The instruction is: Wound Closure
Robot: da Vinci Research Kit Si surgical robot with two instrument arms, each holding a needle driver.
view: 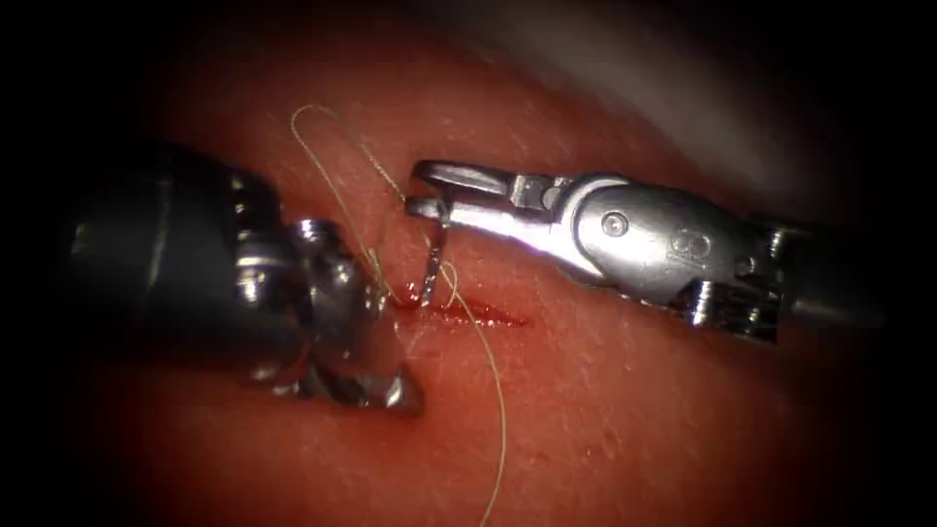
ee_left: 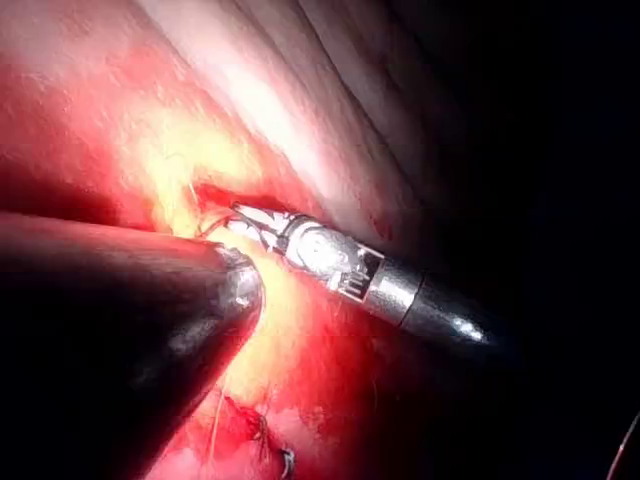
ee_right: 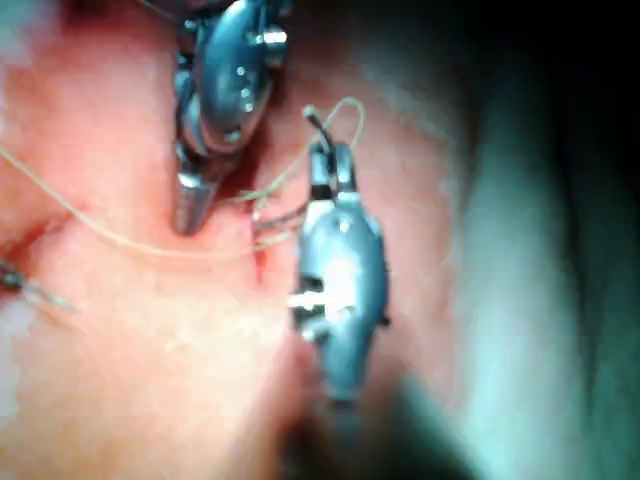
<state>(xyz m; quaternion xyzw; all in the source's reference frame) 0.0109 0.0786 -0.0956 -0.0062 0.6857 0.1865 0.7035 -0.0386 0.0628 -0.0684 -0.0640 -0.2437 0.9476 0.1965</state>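
The right hand (view: pixel 425 192) comes in from three o'clock and has the needle (view: pixel 433 265) between its two open jaws, close to one end of the curve. From there the needle hangs almost straight down toward six o'clock. Its low end touches the tissue (view: pixel 634 410) at the left end of the cut (view: pixel 478 314), where the red fluid (view: pixel 441 310) sits. I cannot tell if the tip is inside the tissue or just resting on it.

The left hand (view: pixel 386 390) is at about eight o'clock from the needle, just beside the cut's left end. It presses near the tissue, but I cannot tell if its jaws are apart or together, or if it holds anything.

The thread (view: pixel 498 410) loops up toward eleven o'clock, passes by the needle, and trails down to six o'clock across the cut.

The right hand is the one that has the needle; the left is close by.
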